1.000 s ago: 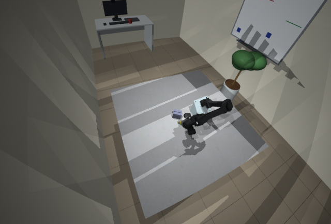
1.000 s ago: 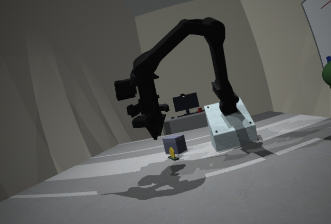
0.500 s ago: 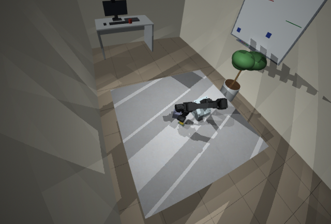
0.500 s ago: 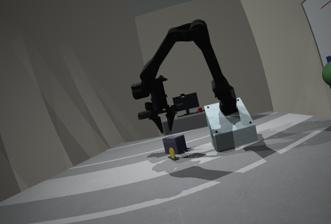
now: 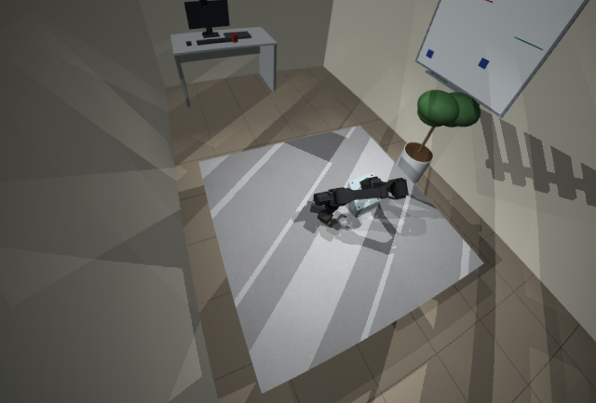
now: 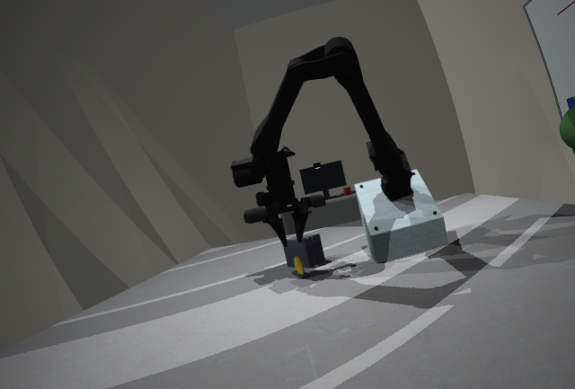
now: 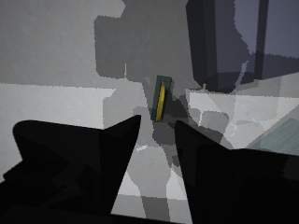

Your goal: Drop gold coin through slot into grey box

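Lowering the black parallel-jaw gripper [image 7: 157, 135], partly open and empty, should keep its gap astride the thin gold coin [image 7: 161, 101] standing edge-up in the shallow dark-green holder [image 7: 163, 80] beside the closed grey box [image 7: 224, 47].

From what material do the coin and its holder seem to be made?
The coin looks like metal: gold-yellow and thin-edged, though no shine shows. The holder looks like matte plastic or painted wood: flat dark green with no gloss. Neither is certain.
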Controlling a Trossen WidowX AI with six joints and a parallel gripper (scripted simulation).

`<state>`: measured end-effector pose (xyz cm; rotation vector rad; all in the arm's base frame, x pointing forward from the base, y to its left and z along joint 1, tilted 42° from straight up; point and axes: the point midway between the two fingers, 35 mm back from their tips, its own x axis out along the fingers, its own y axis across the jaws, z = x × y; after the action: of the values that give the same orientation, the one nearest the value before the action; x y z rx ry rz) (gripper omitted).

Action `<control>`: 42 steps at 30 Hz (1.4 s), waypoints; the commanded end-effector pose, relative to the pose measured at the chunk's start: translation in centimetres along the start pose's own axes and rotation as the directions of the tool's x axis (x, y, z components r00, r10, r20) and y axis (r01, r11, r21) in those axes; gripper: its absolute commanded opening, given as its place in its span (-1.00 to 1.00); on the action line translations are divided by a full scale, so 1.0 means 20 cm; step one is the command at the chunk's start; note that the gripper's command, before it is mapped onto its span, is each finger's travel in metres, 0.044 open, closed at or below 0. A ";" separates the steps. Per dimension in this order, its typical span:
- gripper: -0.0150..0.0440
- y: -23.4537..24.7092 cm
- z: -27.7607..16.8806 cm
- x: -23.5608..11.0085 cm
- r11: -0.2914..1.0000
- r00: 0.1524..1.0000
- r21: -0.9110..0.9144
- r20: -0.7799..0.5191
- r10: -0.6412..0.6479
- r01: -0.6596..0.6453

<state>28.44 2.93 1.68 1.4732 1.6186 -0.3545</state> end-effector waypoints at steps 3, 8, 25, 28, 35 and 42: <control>0.05 -0.01 0.00 0.07 1.000 1.000 0.012 -0.010 -0.006 0.006; 0.05 -0.01 0.00 0.10 1.000 1.000 0.012 -0.010 -0.006 0.006; 0.05 -0.01 0.00 0.24 1.000 1.000 0.012 -0.010 -0.006 0.006; 0.05 -0.01 0.00 0.26 1.000 1.000 0.012 -0.011 -0.006 0.006; 0.05 -0.01 0.00 0.32 1.000 1.000 0.012 -0.012 -0.005 0.005; -0.12 -0.02 -0.01 0.34 1.000 1.000 0.012 -0.013 -0.005 0.005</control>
<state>28.99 7.18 -3.16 1.4753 1.6253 -0.3518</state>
